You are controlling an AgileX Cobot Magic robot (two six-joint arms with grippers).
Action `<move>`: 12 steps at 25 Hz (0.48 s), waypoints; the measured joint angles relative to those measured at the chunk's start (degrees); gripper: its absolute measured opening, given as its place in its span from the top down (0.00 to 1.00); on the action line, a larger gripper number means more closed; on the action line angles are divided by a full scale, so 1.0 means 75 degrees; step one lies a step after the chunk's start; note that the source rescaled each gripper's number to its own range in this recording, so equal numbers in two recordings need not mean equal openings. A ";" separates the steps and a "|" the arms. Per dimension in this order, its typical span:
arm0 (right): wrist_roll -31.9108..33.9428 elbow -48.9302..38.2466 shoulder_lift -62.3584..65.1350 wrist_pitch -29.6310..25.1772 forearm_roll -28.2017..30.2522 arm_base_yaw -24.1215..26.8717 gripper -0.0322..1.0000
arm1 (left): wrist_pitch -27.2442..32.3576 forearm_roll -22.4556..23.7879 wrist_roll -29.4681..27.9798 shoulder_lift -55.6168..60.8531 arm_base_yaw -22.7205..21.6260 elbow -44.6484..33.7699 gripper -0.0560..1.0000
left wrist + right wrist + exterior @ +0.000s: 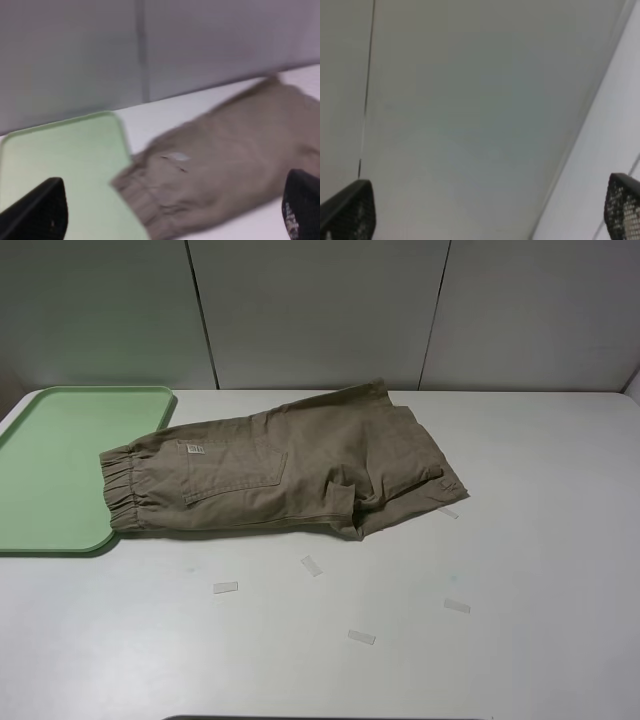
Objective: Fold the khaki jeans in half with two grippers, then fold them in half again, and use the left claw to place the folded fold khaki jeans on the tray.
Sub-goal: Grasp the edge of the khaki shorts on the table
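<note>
The khaki jeans (280, 475) lie folded over on the white table, their gathered waistband at the left lapping over the right rim of the mint-green tray (60, 460). Neither arm shows in the high view. In the left wrist view my left gripper (175, 176) hangs open above and short of the jeans (225, 160) and the tray (65, 155), its black fingertips (40, 210) far apart with nothing between them. The right wrist view shows my right gripper (490, 179) open too, facing only the pale wall, its fingertips (350, 210) wide apart.
Several small strips of pale tape (311, 565) lie on the white table (520, 570) in front of the jeans. Grey wall panels (320, 310) close off the back edge. The tray sits at the far left of the table.
</note>
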State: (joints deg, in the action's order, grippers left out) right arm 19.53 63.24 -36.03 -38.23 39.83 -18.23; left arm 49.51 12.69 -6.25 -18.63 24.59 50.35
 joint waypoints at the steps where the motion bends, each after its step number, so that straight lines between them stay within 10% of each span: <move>1: -0.0165 0.0000 0.0184 -0.0095 -0.0121 0.0000 0.00 | 0.0141 -0.0351 0.0245 0.0232 0.0000 0.0000 0.14; 12: -0.1287 0.0006 0.1411 -0.0876 -0.1312 0.0000 0.00 | 0.1928 -0.2113 0.1021 0.0760 0.0000 -0.0194 0.14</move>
State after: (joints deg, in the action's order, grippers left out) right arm 9.88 63.29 -25.45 -44.80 29.99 -18.23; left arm 63.97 -3.15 1.41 -12.93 24.59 48.89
